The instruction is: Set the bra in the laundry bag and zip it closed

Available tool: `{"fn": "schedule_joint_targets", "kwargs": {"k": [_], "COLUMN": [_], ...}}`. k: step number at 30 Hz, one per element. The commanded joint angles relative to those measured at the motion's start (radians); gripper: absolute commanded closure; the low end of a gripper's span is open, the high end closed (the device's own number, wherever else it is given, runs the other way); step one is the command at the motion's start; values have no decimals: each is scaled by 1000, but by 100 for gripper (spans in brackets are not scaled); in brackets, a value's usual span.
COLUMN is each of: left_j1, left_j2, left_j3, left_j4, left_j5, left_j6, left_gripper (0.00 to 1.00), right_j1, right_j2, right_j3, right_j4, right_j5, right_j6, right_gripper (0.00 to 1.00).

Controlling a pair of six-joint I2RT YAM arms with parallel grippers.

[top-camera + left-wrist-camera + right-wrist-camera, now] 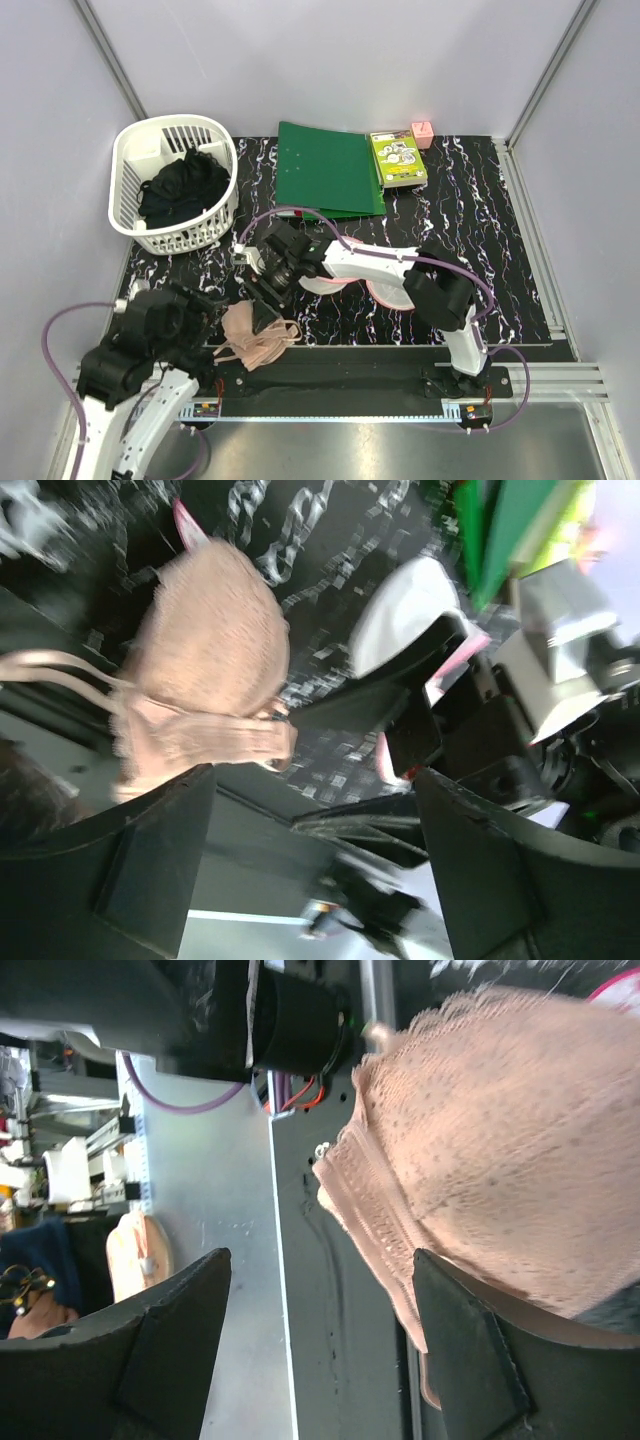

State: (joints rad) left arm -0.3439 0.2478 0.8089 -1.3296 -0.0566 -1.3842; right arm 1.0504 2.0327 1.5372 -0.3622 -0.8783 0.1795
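Peach bra at the near edge is flanked by left gripper and right gripper, both spread wide and empty, presumably pre-grasp.

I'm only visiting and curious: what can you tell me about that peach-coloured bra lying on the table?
The bra is peach, with lace-textured padded cups, a scalloped edge and thin straps. It lies crumpled at the near edge of the black marbled table, partly over the dark plate in front. The left gripper and right gripper are open close by; neither holds it.
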Motion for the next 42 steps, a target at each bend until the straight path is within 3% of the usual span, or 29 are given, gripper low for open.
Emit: {"fn": "schedule_joint_targets", "kwargs": {"k": [1, 2, 3, 6, 9, 11, 15, 21, 22, 29, 31, 37, 42], "left_j1": [-3, -3, -3, -1, 3, 5, 11, 20, 22, 28, 28, 28, 28], "left_j2": [250, 284, 342, 404, 401, 390, 415, 568, 594, 619, 595, 547, 501], "left_j3": [108, 111, 107, 72, -17, -56, -62, -51, -54, -123, -140, -185, -182], "left_j4": [-16, -20, -16, 56, 154, 219, 289, 343, 345, 357, 360, 360, 352], "left_j5": [-112, -124, -123, -56, 50, 107, 106, 142, 155, 165, 175, 198, 189], "left_j6": [206, 208, 208, 240, 257, 269, 330, 479, 505, 522, 508, 481, 455], "left_gripper": [13, 3, 1, 3, 7, 9, 24, 33, 39, 56, 58, 61, 62], "right_j1": [23, 23, 20, 2, -4, -3, -3, -3, -3, -1, 6, 53, 53], "right_j2": [-23, -22, -31, -90, -149, -166, -221, -249, -247, -223, -212, -155, -112], "right_j3": [-55, -57, -57, -87, -135, -172, -258, -342, -357, -427, -433, -399, -381], "right_j4": [38, 40, 36, 34, 31, 31, 37, 57, 58, 184, 206, 229, 223], "right_j5": [-76, -77, -71, 44, 166, 237, 366, 482, 507, 518, 515, 507, 558], "right_j6": [21, 35, 40, 93, 176, 256, 328, 449, 486, 646, 664, 663, 657], "right_gripper": [19, 19, 20, 17, 3, 3, 3, 1, 2, 17, 23, 28, 60]}}
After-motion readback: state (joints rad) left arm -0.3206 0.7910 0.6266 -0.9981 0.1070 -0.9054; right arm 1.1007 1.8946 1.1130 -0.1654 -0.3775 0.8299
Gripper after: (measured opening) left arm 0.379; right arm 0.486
